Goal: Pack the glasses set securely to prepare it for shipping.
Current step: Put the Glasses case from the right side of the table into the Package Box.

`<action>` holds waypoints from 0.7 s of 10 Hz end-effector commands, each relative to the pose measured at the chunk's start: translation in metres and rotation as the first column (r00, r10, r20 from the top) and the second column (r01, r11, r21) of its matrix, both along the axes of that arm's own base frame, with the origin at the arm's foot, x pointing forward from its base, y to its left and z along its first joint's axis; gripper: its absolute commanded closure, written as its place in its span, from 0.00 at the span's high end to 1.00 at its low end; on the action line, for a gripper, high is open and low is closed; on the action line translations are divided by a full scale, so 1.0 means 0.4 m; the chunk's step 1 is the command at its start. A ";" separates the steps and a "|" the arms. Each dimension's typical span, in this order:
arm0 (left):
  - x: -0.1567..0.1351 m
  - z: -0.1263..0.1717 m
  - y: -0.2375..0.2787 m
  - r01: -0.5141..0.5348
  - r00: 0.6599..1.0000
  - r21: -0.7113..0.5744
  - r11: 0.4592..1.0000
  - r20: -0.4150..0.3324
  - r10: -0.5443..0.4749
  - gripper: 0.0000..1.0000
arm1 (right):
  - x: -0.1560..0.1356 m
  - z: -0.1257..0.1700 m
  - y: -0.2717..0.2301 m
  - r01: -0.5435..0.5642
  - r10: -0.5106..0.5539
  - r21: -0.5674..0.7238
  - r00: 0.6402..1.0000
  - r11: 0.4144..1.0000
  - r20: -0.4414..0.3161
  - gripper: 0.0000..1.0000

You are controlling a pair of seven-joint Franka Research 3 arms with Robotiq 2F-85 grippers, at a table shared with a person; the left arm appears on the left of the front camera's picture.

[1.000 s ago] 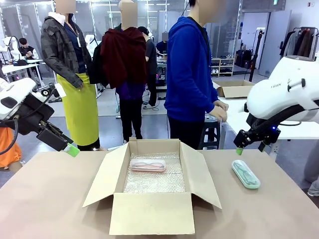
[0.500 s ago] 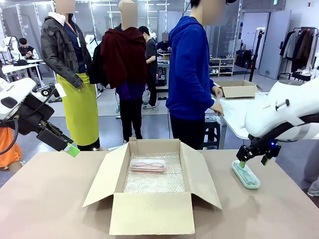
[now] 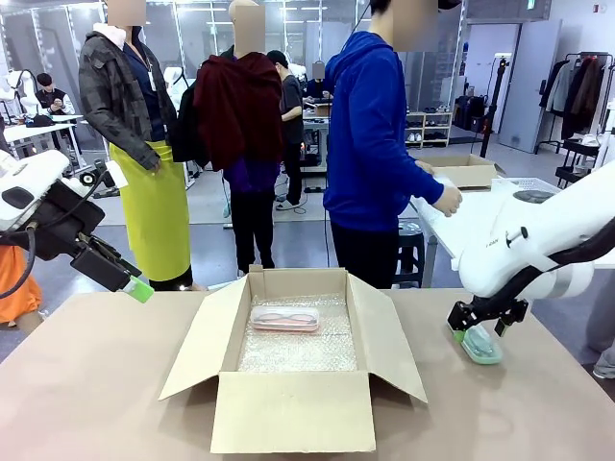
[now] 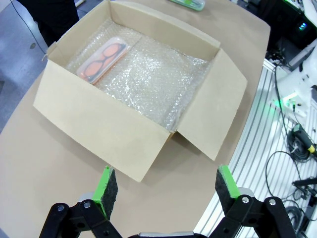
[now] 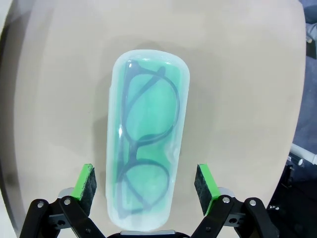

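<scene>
Right wrist view: right hand state?
— Open wide, pads either side of mint green case, clear of it. Case flat on tabletop.
— Pink case?
— Front view: inside cardboard box, on bubble wrap, by far wall.
— Left hand?
— Open, empty, raised left of box.

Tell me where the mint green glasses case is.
Front view: the mint green case lies on the table, right of the cardboard box, under the right hand; the right wrist view shows it between the open jaws.
</scene>
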State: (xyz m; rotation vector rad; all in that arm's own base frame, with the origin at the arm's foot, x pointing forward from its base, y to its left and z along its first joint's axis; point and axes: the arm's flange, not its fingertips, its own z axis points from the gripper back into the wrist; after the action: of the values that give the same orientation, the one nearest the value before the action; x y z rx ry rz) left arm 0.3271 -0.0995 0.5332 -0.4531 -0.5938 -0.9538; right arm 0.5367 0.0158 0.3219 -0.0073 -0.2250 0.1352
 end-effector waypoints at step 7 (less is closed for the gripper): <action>-0.002 0.003 0.003 0.013 1.000 -0.015 1.000 -0.007 -0.013 1.00 | 0.066 -0.033 0.002 0.079 -0.078 0.081 0.997 0.994 -0.010 0.74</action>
State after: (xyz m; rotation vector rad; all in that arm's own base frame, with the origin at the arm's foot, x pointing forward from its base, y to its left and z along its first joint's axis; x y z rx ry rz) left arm 0.3271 -0.0995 0.5332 -0.4531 -0.5938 -0.9538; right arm 0.5581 0.0195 0.3107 0.0444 -0.2265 0.0568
